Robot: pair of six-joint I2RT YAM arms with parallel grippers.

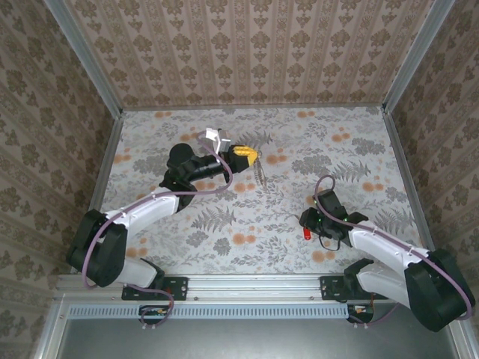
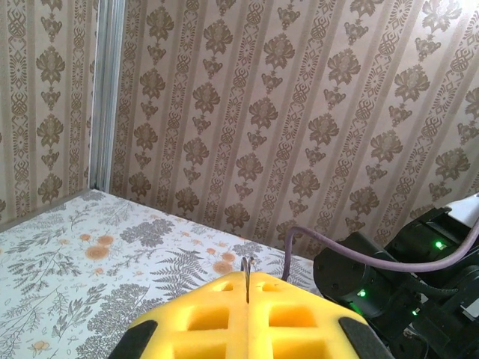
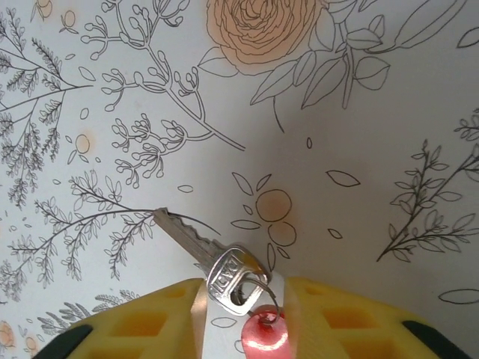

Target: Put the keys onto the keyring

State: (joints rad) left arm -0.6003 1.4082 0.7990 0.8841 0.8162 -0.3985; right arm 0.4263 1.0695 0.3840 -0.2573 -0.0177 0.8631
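Left gripper was clenched on the thin silvery metal keyring. Well right of that keyring, the right gripper straddled the small silvery red-ended key on the floral tabletop; whether it gripped was unclear. Light and slippery, the key looked best pinched by its head.

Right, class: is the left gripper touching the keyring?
Touching. In the left wrist view, the thin edge of the keyring stands pinched between the closed yellow pads of the left gripper, with no gap on either side.
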